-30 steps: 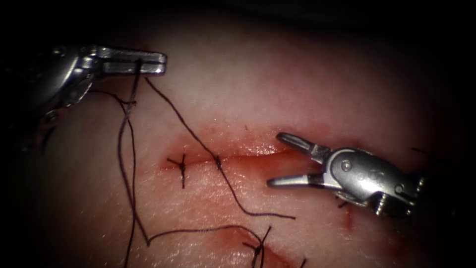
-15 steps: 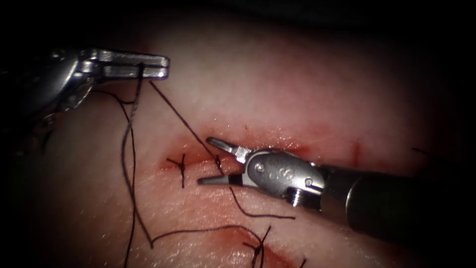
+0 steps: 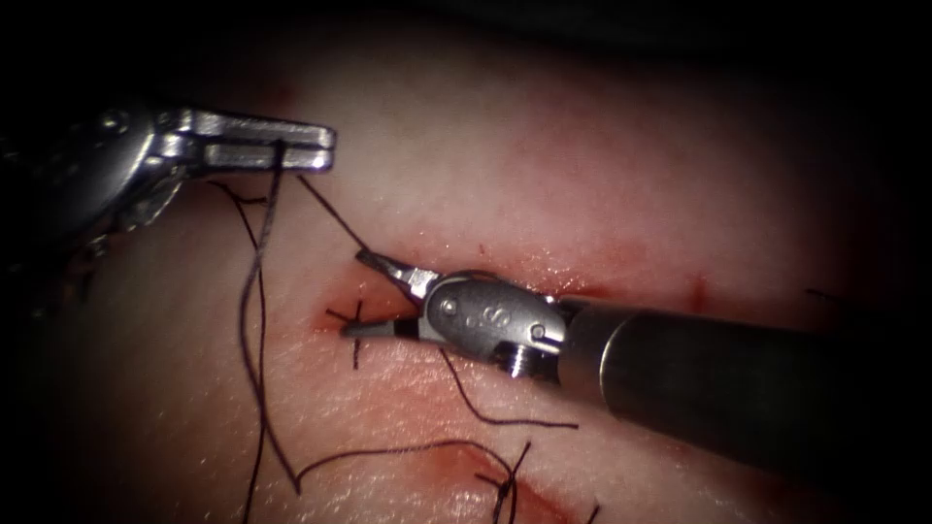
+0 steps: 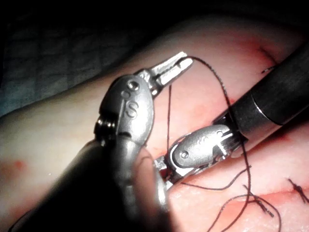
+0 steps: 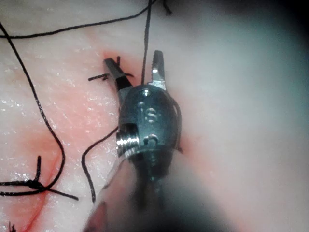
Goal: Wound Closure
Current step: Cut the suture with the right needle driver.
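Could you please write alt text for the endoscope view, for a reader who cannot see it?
The left arm's silver needle driver is shut on the dark thread up and left of the cut in the pale pork tissue. The right arm's silver needle driver lies open over the cut, holding nothing, its fingers astride the thread beside a knotted stitch.

Bright, glossy metal on the left tool (image 3: 291, 146) at upper left, with flat polished jaws. Same shiny steel on the right tool (image 3: 374, 296) at centre, behind it a dark matt shaft (image 3: 699, 374). Thin, dull black thread (image 3: 254, 320), fibrous. Wet, glistening tissue (image 3: 582, 165), pale and softly grained, with glossy red fluid (image 3: 388, 408).
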`<state>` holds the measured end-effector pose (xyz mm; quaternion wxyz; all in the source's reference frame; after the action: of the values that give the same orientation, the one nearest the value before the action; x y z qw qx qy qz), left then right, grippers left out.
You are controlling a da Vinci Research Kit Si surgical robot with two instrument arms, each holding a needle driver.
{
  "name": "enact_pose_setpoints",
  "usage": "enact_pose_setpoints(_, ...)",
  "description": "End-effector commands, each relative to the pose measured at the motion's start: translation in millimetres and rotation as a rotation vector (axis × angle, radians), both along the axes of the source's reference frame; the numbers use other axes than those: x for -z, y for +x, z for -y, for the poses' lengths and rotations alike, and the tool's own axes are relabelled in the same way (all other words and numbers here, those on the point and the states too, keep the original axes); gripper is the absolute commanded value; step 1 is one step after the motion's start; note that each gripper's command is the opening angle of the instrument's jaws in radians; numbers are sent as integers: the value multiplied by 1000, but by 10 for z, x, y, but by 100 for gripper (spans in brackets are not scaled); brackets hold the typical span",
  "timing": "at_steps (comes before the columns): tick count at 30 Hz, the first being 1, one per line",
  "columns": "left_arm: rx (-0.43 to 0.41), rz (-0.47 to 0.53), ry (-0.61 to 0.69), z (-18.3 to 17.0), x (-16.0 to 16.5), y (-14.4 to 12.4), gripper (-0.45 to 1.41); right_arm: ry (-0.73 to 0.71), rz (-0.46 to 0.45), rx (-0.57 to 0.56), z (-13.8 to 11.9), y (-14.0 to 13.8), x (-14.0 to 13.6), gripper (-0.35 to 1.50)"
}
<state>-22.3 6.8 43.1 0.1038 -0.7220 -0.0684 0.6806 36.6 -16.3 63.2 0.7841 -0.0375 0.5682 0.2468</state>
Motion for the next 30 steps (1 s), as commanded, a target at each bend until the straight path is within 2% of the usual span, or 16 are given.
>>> enact_pose_setpoints(1, -2, 1, -2, -6, -4, -6, -45, 1, -1, -2, 0, 10, -6, 142)
enact_pose_setpoints(11, -6, 3, -9, -5, -4, -7, -45, 18, -12, -4, -6, 12, 6, 130)
enact_pose_setpoints(14, -6, 3, -11, -4, -4, -7, -45, 18, -12, -3, -6, 12, 6, 121)
enact_pose_setpoints(15, -6, 3, -11, -3, -4, -7, -45, 17, -12, -2, -5, 12, 6, 113)
enact_pose_setpoints(16, -11, 1, -11, -3, -4, -7, -45, 19, -15, -5, -3, 11, 6, 56)
enact_pose_setpoints(17, -11, 1, -11, -3, -3, -7, -45, 26, -7, -13, -2, 10, 6, 22)
enact_pose_setpoints(18, -11, 1, -11, -3, -2, -7, -45, 31, 5, -30, -2, 9, 6, -31)
enact_pose_setpoints(19, -12, 4, -11, -2, -1, -8, -45, 32, 18, -43, -2, 8, 6, -35)
enact_pose_setpoints(26, -22, 14, -19, 3, 11, -6, -45, 26, 79, -74, -9, 3, -2, -35)
enact_pose_setpoints(27, -27, 16, -26, 6, 15, -1, -45, 27, 59, -53, -9, -1, -1, 4)
enact_pose_setpoints(28, -30, 18, -27, 8, 17, 2, -45, 28, 44, -34, -8, -5, 0, 69)
enact_pose_setpoints(29, -36, 23, -29, 10, 19, 7, -45, 28, 37, -28, -7, -10, 1, 120)
enact_pose_setpoints(30, -38, 20, -30, 13, 21, 11, -45, 28, 40, -33, -5, -17, 4, 130)
